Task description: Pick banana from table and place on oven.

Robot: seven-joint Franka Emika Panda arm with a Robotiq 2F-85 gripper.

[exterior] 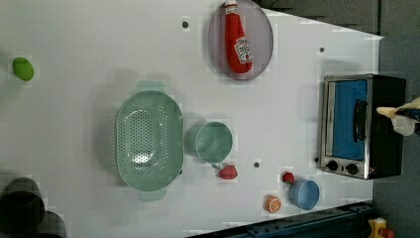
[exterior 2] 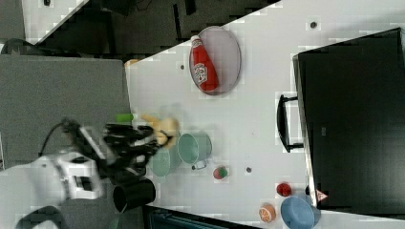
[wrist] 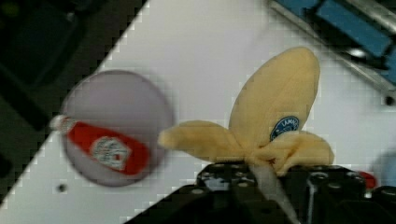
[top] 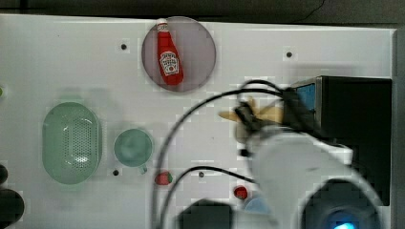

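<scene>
Pale yellow plush, the banana is pinched in the claw, whose dark fingers close on the cream-white stem end while the peel lobes splay away from them; one lobe bears a small blue round sticker. In the top view the banana is lifted off the table and sticks out at nine o'clock from the claw, just beside the front face of the oven, which stands at three o'clock from it. Black cables loop from the arm across the top view toward six o'clock.

In the left view the banana and claw lie at three o'clock of the oven, over its black top edge, with the blue glass door and its handle facing nine o'clock. In the right view the banana hangs in front of the claw, well apart from the oven.

A ketchup bottle lies on a round grey plate at eleven o'clock from the banana in the top view. A green colander and a green cup stand side by side on the table in the left view, with a strawberry just at six o'clock of the cup. A blue bowl and an orange slice lie near the oven's knob end.
</scene>
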